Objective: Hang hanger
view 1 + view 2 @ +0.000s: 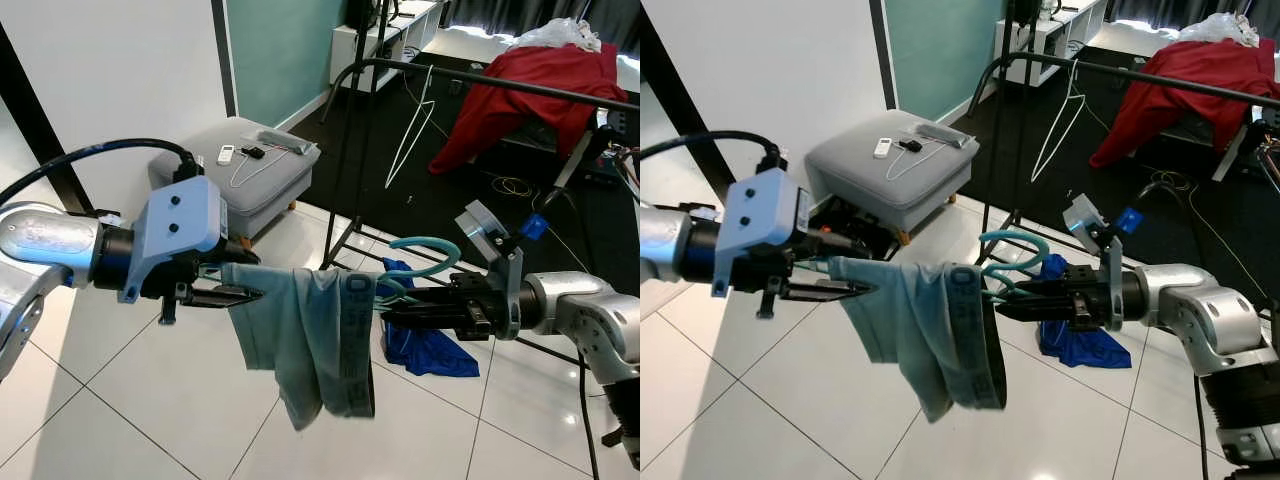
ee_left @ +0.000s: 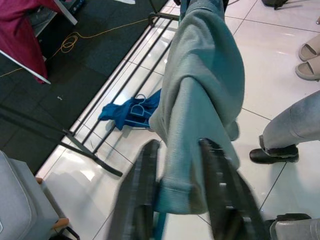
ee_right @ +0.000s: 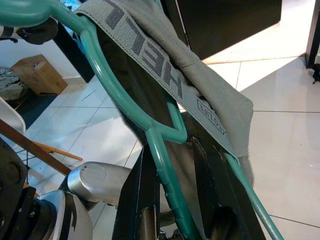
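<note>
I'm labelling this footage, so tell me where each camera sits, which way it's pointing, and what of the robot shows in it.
Left eye view: on the head, looking forward and down; left gripper open, right gripper holding a teal hanger draped with a grey-blue garment, clothes rack behind.
Right eye view: same scene, slightly offset.
Left wrist view: along its black fingers, open around the garment.
Right wrist view: along its fingers, around the hanger.
All four share the garment.

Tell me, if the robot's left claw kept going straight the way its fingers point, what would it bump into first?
The left gripper points toward the right gripper. It is already open around the pale blue-green cloth draped over the teal plastic hanger, so it would likely push along that, then meet the right gripper.
</note>
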You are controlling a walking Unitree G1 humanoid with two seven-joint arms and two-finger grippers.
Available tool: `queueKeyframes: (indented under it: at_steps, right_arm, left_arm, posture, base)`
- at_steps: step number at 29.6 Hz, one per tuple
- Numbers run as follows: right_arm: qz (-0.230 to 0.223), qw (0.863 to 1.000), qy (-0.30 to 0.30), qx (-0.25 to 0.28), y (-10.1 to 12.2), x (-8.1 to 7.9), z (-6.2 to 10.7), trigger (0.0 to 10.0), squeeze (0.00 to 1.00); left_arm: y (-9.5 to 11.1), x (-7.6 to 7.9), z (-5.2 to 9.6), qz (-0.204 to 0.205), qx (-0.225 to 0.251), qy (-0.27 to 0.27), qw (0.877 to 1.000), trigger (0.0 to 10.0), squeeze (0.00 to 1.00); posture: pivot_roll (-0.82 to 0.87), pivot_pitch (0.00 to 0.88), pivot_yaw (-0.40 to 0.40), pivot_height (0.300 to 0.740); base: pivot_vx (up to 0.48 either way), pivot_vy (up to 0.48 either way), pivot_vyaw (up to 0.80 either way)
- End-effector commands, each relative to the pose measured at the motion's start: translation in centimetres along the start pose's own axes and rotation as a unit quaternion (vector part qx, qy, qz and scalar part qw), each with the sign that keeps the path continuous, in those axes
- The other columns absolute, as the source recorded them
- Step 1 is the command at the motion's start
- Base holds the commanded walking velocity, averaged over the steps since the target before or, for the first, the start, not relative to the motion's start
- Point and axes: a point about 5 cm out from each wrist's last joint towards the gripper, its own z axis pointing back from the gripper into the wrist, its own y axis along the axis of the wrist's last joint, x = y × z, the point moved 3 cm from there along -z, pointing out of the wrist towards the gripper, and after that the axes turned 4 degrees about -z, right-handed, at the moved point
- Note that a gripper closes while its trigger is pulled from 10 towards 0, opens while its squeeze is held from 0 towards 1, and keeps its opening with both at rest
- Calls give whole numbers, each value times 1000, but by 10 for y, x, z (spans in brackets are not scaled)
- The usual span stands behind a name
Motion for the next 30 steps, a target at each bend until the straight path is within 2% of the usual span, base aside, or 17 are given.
queueKeyframes:
  at_steps: [1,12,17,18,23,26,30]
  right_arm:
    - [6,1000,3,-4,0,-2,-3,10000,0]
    - [8,1000,4,0,2,-2,-5,10000,0]
    - [12,999,-39,32,11,11,-7,10000,0]
    - [8,998,-47,46,14,14,-6,10000,1000]
    - [9,996,-56,74,20,16,1,10000,1000]
    - [7,989,-92,118,27,24,17,10000,1000]
    - [2,983,-119,139,26,29,30,10000,1000]
  left_arm:
    - [-2,5,-4,6,0,-13,1000,0,0]
    - [-5,3,-3,4,-13,-9,1000,0,0]
    - [-4,1,-3,3,-9,-3,1000,0,0]
    - [-4,1,-3,4,-8,-1,1000,0,0]
    - [-4,-4,-1,1,-7,17,1000,0,0]
    - [-11,-13,5,-6,-27,45,999,0,0]
    - [-15,-24,10,-12,-38,81,996,0,0]
  posture:
    - [-77,42,-27,740]
    - [-74,41,-28,740]
    - [-72,41,-29,740]
    - [-72,41,-29,740]
    - [-70,37,-33,740]
    - [-71,33,-34,740]
    - [-69,31,-36,740]
  base:
    - [0,0,0]
    - [0,0,0]
    - [0,0,0]
    - [0,0,0]
    - [0,0,0]
    - [0,0,0]
    - [0,0,0]
